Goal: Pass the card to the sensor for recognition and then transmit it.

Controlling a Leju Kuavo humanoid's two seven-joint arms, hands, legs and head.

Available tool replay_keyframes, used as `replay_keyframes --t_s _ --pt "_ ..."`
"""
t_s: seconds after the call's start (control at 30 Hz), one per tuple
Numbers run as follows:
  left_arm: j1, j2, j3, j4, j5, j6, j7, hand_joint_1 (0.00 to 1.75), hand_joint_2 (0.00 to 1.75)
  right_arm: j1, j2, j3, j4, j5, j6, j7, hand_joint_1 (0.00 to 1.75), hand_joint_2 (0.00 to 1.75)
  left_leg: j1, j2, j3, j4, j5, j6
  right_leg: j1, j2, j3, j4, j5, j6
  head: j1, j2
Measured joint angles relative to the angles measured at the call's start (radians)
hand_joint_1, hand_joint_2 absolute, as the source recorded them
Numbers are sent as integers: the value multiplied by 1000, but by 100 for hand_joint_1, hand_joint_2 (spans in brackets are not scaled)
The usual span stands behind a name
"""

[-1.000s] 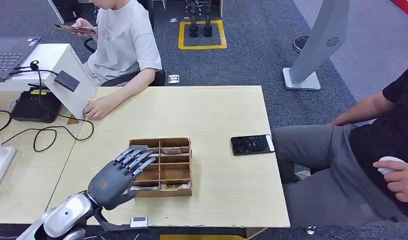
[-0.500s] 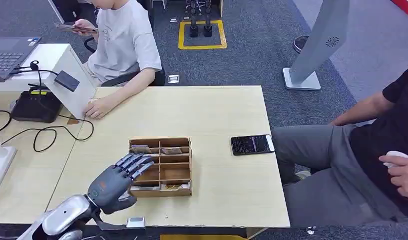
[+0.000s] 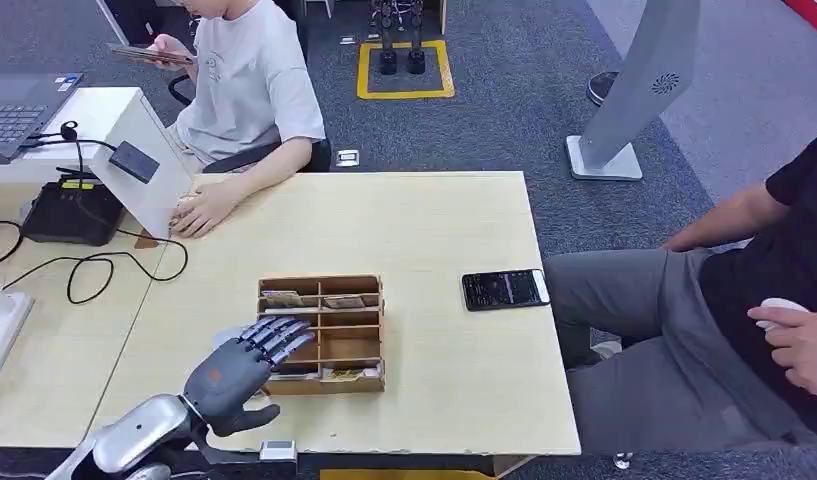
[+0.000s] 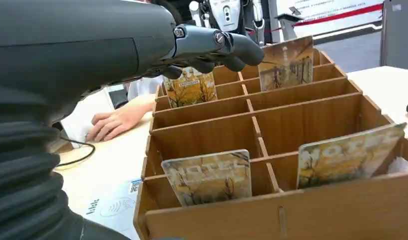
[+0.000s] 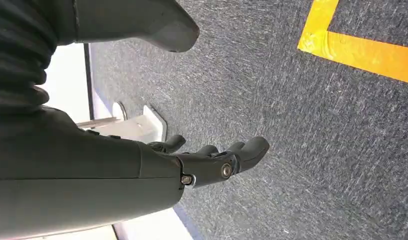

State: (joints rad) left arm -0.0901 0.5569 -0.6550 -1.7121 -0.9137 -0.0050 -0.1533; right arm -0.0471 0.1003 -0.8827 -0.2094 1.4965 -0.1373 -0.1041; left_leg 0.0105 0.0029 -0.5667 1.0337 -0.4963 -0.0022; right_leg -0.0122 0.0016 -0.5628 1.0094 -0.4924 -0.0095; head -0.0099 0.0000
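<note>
My right hand (image 5: 142, 165) hangs over grey carpet (image 5: 291, 125), holding nothing. My dark fingers (image 5: 241, 150) are loosely curled and apart, thumb (image 5: 157, 25) spread wide. A yellow floor stripe (image 5: 361, 50) crosses one corner; a pale base (image 5: 132, 127) sits behind my fingers.

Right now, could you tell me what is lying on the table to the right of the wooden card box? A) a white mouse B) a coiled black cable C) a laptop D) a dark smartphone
D: a dark smartphone lies flat on the table to the right of the wooden card box, apart from it, near the table edge beside the seated person's leg.
</note>
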Motion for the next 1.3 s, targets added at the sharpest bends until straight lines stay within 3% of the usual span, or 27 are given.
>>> replay_keyframes --t_s 0.53,1.3 --pt "-1 -68 -25 28 -59 38 51 0 175 -1 0 0 0 4 0 2 0 175 0 0 0 0 0 0 0 0 0 0 0 0 0 0" --pt "-1 -123 -24 98 -104 82 91 0 175 -1 0 0 0 13 0 0 0 175 0 0 0 0 0 0 0 0 0 0 0 0 0 0"
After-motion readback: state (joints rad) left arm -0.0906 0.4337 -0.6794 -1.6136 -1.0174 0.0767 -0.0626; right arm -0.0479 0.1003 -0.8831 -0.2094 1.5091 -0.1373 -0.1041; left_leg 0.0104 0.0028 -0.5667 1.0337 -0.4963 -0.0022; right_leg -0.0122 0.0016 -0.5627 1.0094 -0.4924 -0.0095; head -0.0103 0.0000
